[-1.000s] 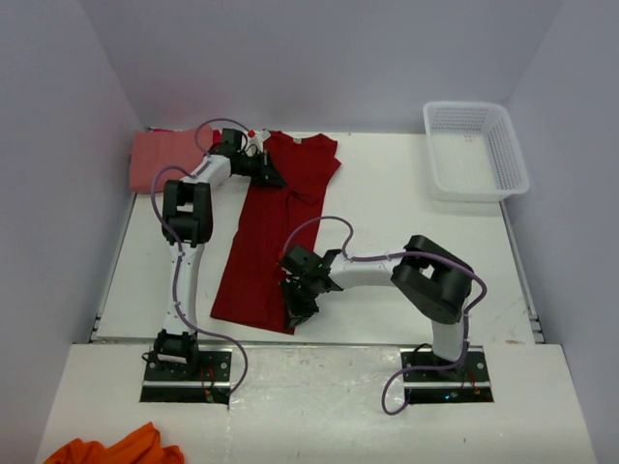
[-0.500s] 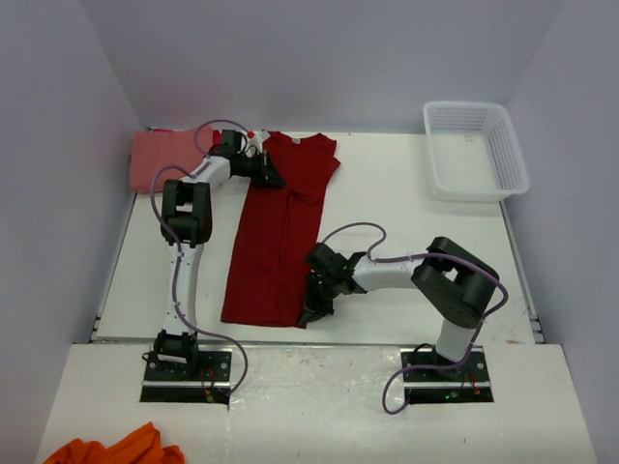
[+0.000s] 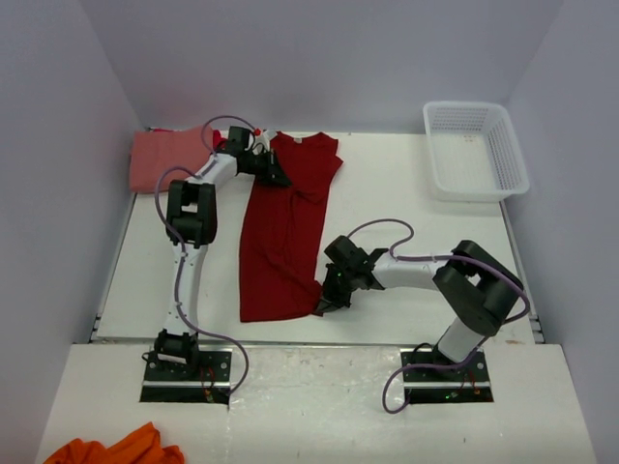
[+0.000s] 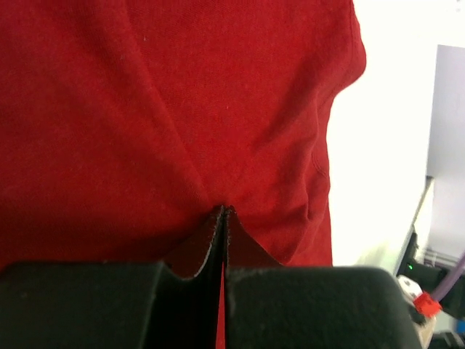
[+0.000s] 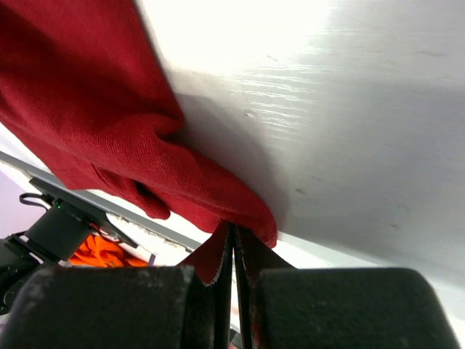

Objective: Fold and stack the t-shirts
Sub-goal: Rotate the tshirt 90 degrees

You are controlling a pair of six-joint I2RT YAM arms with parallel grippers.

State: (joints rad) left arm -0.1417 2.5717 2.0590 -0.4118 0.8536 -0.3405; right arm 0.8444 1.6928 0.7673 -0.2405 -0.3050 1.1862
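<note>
The big dark red t-shirt (image 3: 282,232) lies lengthwise on the white table, folded into a long strip, its white neck label (image 3: 298,139) at the far end. My left gripper (image 3: 275,177) is shut on the middle of the shirt's far part; in the left wrist view the pads (image 4: 223,218) pinch red cloth (image 4: 182,109). My right gripper (image 3: 322,304) is shut on the shirt's near right corner; in the right wrist view the cloth (image 5: 109,116) hangs from the closed pads (image 5: 234,236). A salmon-pink t-shirt (image 3: 160,158) lies folded at the far left.
A white plastic basket (image 3: 474,150) stands at the far right of the table (image 3: 406,203). Bright orange-red cloth (image 3: 106,449) lies on the near ledge at bottom left, also in the right wrist view (image 5: 102,251). Grey walls close in on both sides.
My right gripper has dragged the shirt's near end to the right, and the shirt has straightened. My left gripper has moved slightly right, still holding.
</note>
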